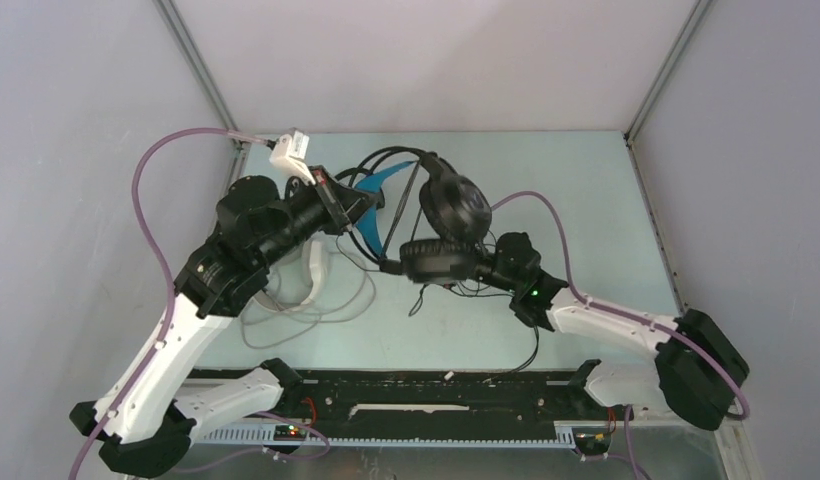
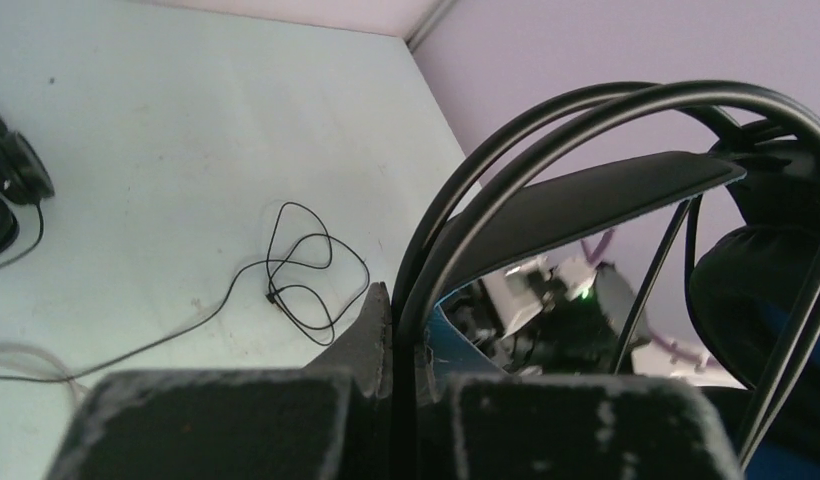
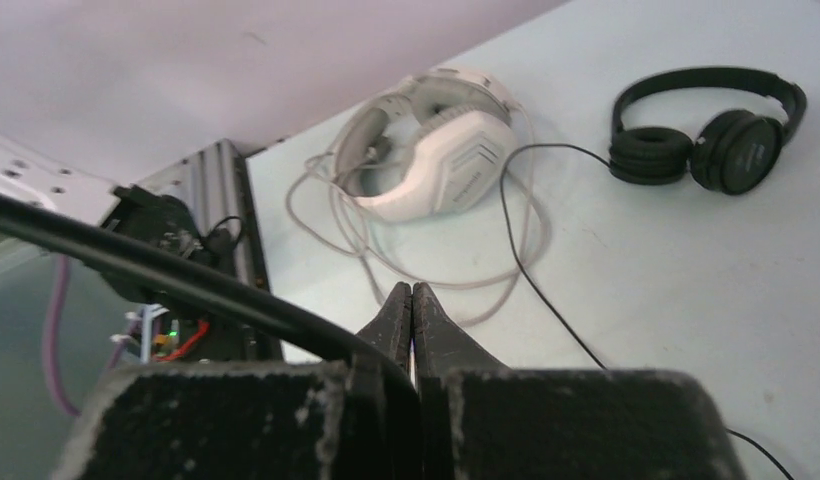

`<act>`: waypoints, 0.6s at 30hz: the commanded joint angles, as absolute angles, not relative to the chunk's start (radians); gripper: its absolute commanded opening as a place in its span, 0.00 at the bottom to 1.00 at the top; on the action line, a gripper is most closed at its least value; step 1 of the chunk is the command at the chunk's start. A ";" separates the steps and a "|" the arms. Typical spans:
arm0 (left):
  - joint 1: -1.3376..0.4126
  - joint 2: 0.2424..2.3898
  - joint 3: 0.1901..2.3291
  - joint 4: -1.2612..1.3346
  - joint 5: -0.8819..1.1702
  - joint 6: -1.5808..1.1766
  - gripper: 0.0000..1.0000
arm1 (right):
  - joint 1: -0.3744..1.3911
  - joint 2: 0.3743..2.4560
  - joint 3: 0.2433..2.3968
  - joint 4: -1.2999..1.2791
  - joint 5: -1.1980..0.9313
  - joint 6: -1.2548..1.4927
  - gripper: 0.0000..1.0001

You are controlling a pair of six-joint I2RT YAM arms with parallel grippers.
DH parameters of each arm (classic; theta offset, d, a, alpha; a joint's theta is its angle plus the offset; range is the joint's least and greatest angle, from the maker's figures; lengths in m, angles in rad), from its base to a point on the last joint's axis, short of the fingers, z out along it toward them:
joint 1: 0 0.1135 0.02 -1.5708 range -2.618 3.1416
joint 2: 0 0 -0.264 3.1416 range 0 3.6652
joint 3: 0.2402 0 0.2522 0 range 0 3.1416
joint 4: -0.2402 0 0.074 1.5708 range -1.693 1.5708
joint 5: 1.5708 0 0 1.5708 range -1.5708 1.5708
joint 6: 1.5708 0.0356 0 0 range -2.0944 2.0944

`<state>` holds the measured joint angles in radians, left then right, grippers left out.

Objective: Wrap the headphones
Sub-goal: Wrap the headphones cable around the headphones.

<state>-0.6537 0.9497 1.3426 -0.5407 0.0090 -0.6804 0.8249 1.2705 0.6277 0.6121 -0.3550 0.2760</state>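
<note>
Pale walls [image 1: 416, 60] close in a light blue-green table [image 1: 586, 200] seen from above; the blue-banded headset [image 1: 454, 205] is held up over the middle of it between the two arms, one black ear cup above the other; the left gripper [image 1: 348, 205] meets its band from the left, and the right gripper [image 1: 483, 262] sits just beside the lower cup; the white headset [image 1: 316, 268] lies on the table partly under the left arm, its grey cable [image 1: 326, 312] in loose loops nearer the arm bases. From the left wrist, the fingers [image 2: 374, 325] are closed tight on the thin black hoops of the blue-banded headset's band, which arch up and to the right over a broad dark strap; the small black headset [image 2: 14, 175] lies at the far left edge, well apart; a thin black cord [image 2: 306, 280] lies in a loose tangle on the table between them. From the right wrist, the fingers [image 3: 396, 315] are pressed together with no gap at the tips; a black lead [image 3: 186, 285] runs in from the left to their base, though whether it is pinched cannot be told; beyond, the white headset rests among its grey loops, and the small black headset lies to its right, apart from it.
</note>
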 commanded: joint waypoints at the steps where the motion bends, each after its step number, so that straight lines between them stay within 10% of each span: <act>1: -0.655 0.856 1.367 -0.453 0.325 -0.489 0.00 | 0.750 1.191 0.637 0.442 -0.430 0.370 0.00; 18: -0.655 0.877 1.403 -0.773 0.659 0.294 0.00 | 0.654 0.979 0.667 0.230 -0.832 0.548 0.02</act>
